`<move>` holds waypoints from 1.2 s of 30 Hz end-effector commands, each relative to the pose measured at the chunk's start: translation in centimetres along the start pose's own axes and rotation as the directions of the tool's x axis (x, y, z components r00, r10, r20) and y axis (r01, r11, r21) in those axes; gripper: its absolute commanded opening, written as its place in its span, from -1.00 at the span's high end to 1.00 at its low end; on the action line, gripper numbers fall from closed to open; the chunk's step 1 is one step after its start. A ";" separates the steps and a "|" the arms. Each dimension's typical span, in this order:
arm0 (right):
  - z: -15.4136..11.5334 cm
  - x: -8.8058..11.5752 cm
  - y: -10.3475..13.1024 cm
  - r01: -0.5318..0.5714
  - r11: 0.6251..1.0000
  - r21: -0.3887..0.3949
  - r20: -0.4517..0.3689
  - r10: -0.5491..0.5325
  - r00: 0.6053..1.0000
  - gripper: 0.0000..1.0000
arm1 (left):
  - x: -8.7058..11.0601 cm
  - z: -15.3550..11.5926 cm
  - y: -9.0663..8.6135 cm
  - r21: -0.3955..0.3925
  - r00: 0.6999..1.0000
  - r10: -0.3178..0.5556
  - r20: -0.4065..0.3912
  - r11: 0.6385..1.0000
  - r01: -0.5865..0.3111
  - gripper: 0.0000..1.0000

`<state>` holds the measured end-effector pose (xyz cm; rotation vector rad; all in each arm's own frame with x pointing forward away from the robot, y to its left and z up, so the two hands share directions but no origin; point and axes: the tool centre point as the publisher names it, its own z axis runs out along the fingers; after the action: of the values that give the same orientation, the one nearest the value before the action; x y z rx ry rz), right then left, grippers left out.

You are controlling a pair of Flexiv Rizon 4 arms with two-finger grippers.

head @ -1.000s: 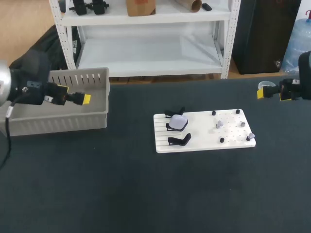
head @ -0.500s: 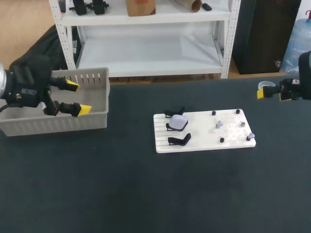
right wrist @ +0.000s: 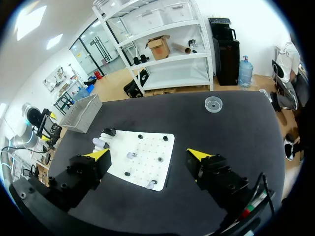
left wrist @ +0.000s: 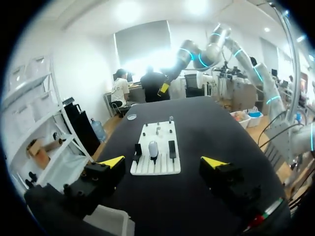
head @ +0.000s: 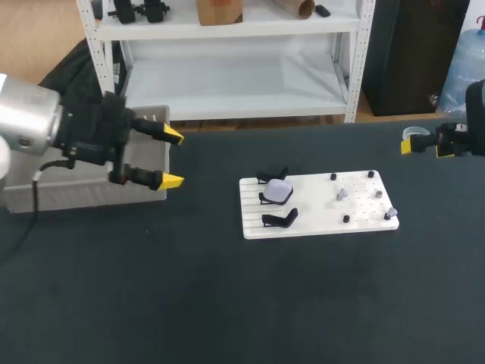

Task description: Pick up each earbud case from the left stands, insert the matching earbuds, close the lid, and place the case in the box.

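A white pegboard (head: 318, 205) lies mid-table. Three black stands sit on its left end, and the middle one bears a pale lavender earbud case (head: 279, 189); the other two stands (head: 279, 218) look empty. Small earbuds (head: 342, 194) rest among black pegs on the board's right part. My left gripper (head: 171, 160) hangs open at the grey box's right end, left of the board, holding nothing. From its wrist the case (left wrist: 153, 147) lies ahead between the open fingers. My right gripper (head: 413, 145) stands open at the far right, apart from the board (right wrist: 152, 145).
The grey slotted box (head: 76, 193) stands at the left, partly behind my left arm. A clear round cup (head: 414, 134) sits on the table by my right gripper, also seen from the right wrist (right wrist: 213, 103).
My left arm has swung right from over the box toward the board, its open gripper turned so the fingers stand one above the other. The right arm has not moved.
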<state>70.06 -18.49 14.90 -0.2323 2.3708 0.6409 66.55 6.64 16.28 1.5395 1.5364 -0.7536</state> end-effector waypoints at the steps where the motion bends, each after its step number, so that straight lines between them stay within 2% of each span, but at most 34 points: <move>1: 0.0 0.0 0.0 0.000 1.000 0.000 -0.001 0.000 1.000 -1.00 | -0.2 3.7 1.0 0.034 0.998 -0.051 -0.029 0.998 0.052 -1.00; 9: 0.0 0.0 0.0 0.000 1.000 0.000 -0.001 0.000 1.000 -1.00 | 1.1 7.4 1.1 0.045 0.995 -0.069 -0.068 0.996 0.072 -1.00; 15: 0.0 0.0 0.0 0.000 1.000 0.000 -0.001 0.000 1.000 -1.00 | 2.8 10.7 1.7 0.047 0.993 -0.100 -0.056 0.994 0.103 -1.00; 19: 0.0 0.0 0.0 0.000 1.000 0.000 -0.001 0.000 1.000 -1.00 | 3.2 12.4 1.8 0.053 0.988 -0.142 -0.053 0.988 0.145 -1.00; 34: 0.0 0.0 0.0 0.000 1.000 0.000 -0.001 0.000 1.000 -1.00 | 3.2 12.4 1.8 0.053 0.988 -0.142 -0.053 0.988 0.145 -1.00; 36: 0.0 0.0 0.0 0.000 1.000 0.000 -0.001 0.000 1.000 -1.00 | 3.1 13.2 1.5 0.054 0.989 -0.135 -0.053 0.989 0.138 -1.00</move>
<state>70.06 -18.49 14.90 -0.2321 2.3708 0.6408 70.08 -2.41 7.74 1.5173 1.6853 -0.8521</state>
